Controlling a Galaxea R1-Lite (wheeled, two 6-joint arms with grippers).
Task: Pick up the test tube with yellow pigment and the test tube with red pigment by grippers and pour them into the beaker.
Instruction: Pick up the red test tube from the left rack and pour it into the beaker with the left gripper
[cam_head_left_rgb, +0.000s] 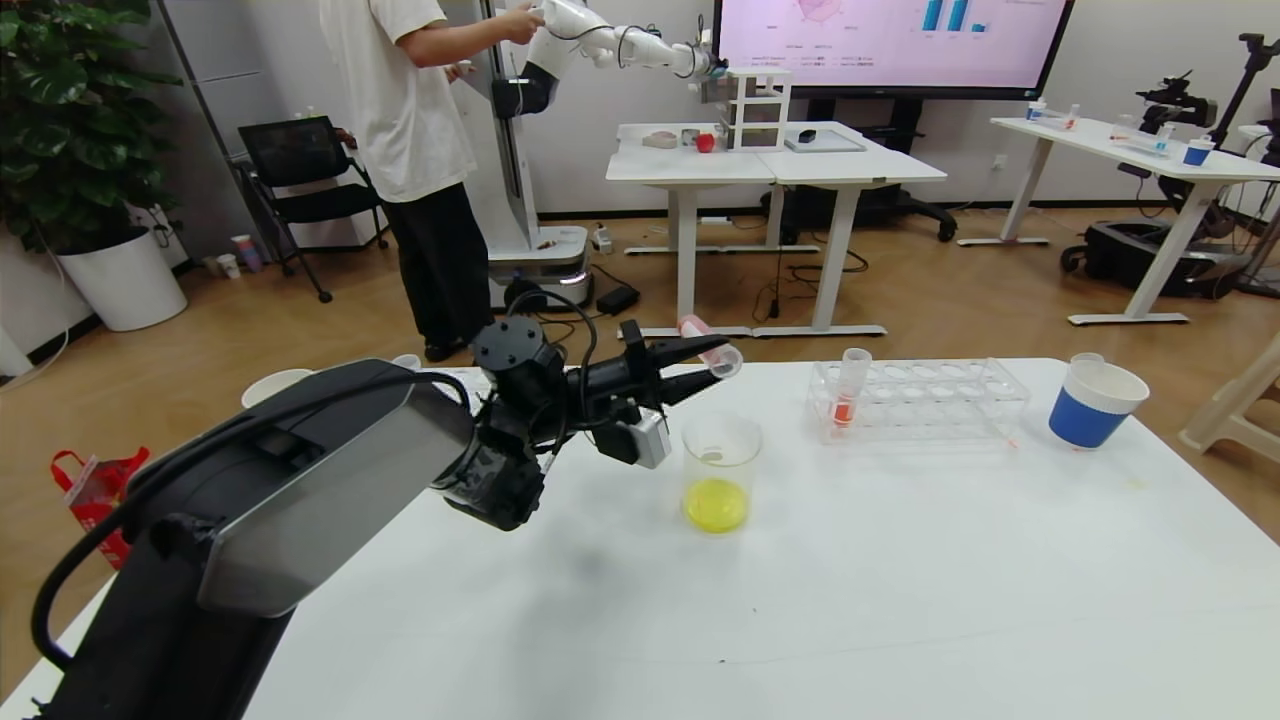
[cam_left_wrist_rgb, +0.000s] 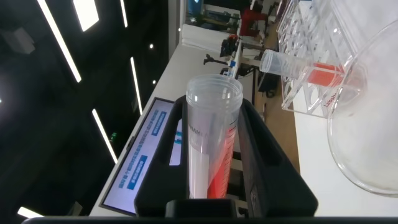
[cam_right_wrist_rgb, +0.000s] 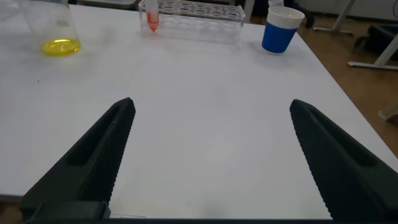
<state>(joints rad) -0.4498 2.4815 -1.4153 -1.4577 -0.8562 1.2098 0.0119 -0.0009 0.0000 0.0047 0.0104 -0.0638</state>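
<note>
1. Head view: left arm housing fills the lower left. Left gripper (cam_head_left_rgb: 712, 372) sits mid-frame, jaws clenched on the test tube with red pigment (cam_head_left_rgb: 708, 344), held near horizontal with its mouth just above and behind the beaker (cam_head_left_rgb: 721, 472). Beaker already holds yellow liquid at the bottom. A second red tube (cam_head_left_rgb: 849, 392) stands in the rack (cam_head_left_rgb: 920, 398), right of centre; paper cup (cam_head_left_rgb: 1094, 402) further right.
2. Left wrist view: red tube (cam_left_wrist_rgb: 211, 144) centre frame, pinched between both fingers (cam_left_wrist_rgb: 264, 149), red liquid low in it. Beaker rim (cam_left_wrist_rgb: 367, 106) at right edge.
3. Right wrist view: right gripper (cam_right_wrist_rgb: 211, 162) hovers over bare table (cam_right_wrist_rgb: 205, 87), jaws released, holding nothing. Beaker (cam_right_wrist_rgb: 55, 31) upper left.
4. Step, as I read it: yellow done, red pour in hand. Next: bring the mouth over the rim and tip further.
</note>
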